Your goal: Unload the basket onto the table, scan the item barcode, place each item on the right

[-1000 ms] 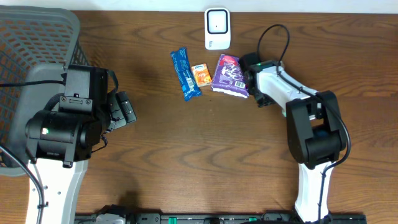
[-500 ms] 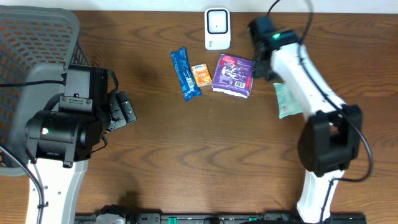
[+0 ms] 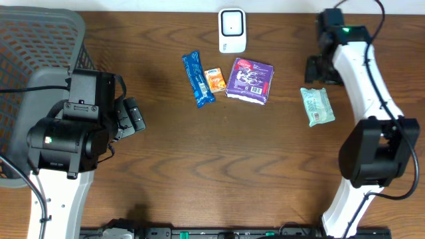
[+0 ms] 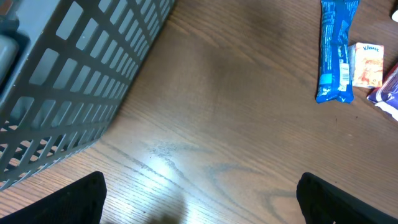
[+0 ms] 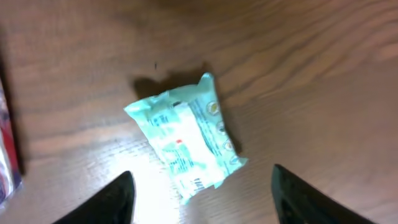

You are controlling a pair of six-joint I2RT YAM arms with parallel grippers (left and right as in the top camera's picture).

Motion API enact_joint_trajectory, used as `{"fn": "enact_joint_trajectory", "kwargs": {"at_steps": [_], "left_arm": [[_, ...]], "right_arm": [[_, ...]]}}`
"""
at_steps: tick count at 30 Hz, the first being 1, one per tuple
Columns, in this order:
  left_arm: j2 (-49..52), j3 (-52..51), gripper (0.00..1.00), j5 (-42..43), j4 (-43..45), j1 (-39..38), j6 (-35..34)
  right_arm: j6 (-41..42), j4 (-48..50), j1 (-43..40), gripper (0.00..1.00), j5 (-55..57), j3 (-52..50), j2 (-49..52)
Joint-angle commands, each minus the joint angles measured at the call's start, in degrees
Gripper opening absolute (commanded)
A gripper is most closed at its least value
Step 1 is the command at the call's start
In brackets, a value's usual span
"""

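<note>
Right gripper [image 3: 319,72]: it was held above the table [image 3: 199,172] near the far right corner, fingers spread apart, nothing clamped between them.
Right fingers [image 5: 118,199]: they were seen as two dark shapes at the bottom corners of the wrist view, both clear of every item.
Pale green packet [image 5: 183,143]: it was laid flat on the wood just in front of the right gripper, between the lines of the two fingers but untouched. It was turned at a slant with its printed face up, and the print was too small to be read.
Purple pack [image 3: 250,80]: it was found near the right gripper's left side, flat on the table, apart from the green packet.
White scanner [image 3: 232,30]: it was placed farther left again, at the far edge, well apart from the green packet.
Orange tissue packet [image 3: 214,79]: it was set just left of the purple pack.
Blue wrapper [image 3: 197,78]: it was laid against the orange packet's left side.
Left gripper [image 4: 202,180]: it was held wide apart over bare wood, nothing gripped, and the blue wrapper was seen ahead to its right.
Grey basket [image 4: 74,93]: it was stood close on the left gripper's left.
</note>
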Motion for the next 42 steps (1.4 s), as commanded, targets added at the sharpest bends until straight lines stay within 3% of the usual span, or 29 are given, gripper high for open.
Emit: {"fn": "enact_joint_trajectory", "kwargs": {"at_steps": [1,14,22,25,28,30,36,42], "left_arm": [[0.3,0.5,0.98,-0.6,-0.2,0.3,0.3],[0.3,0.5,0.98,-0.6,-0.2,0.3,0.3],[0.3,0.5,0.98,-0.6,-0.2,0.3,0.3],[0.3,0.5,0.98,-0.6,-0.2,0.3,0.3],[0.3,0.5,0.98,-0.6,-0.2,0.3,0.3],[0.3,0.5,0.98,-0.6,-0.2,0.3,0.3],[0.3,0.5,0.98,-0.6,-0.2,0.3,0.3],[0.3,0.5,0.98,-0.6,-0.2,0.3,0.3]], "right_arm": [[-7.6,1.4,-0.2,0.60,-8.7,-4.3,0.2],[4.1,12.8,8.5,0.63,16.5,-20.5,0.2],[4.3,23.5,8.6,0.54,17.5,-29.3,0.2],[4.3,25.5,8.0,0.41,17.4,-30.8,0.2],[4.3,26.5,6.9,0.17,15.8,-31.5,0.2],[4.3,26.6,6.2,0.01,12.4,-31.5,0.2],[4.2,25.6,3.1,0.01,-7.1,-29.3,0.2],[0.1,21.0,-2.1,0.01,-41.8,-22.5,0.2]]}}
